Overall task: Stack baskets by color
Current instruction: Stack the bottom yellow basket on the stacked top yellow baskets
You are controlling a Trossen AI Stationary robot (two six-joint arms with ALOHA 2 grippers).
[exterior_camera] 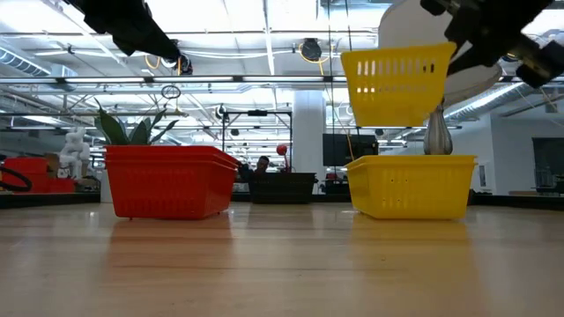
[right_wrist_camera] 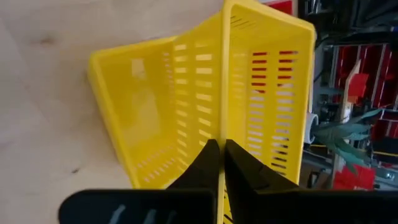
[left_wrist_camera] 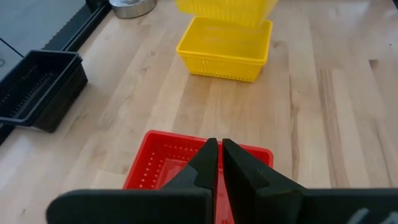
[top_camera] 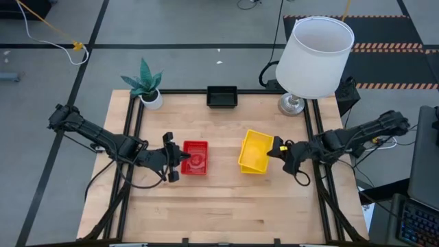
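The right gripper (top_camera: 277, 150) hangs above the right half of the wooden counter (top_camera: 226, 206), its fingers (right_wrist_camera: 208, 163) pinched tight on the wall of a yellow perforated plastic basket (exterior_camera: 398, 86). That held basket is lifted clear and tilted, directly above another yellow mesh basket (exterior_camera: 411, 185) that sits on the counter; the low view shows a gap between the two.

The left gripper (top_camera: 173, 167) is over the left half of the counter, at the left edge of the red perforated plastic baskets (top_camera: 195, 157), its fingers (left_wrist_camera: 210, 163) pressed nearly together with nothing between them. In the low view the red baskets show doubled rims, one nested in another, resting flat on the counter; how many are in the stack cannot be told.

A black mesh plastic basket (top_camera: 221, 97) rests at the middle of the counter's far edge, well apart from the others. A small white pot with a green plant (top_camera: 147, 88) stands at the far left corner, and a lamp with a white shade (top_camera: 314, 56) stands at the far right corner.
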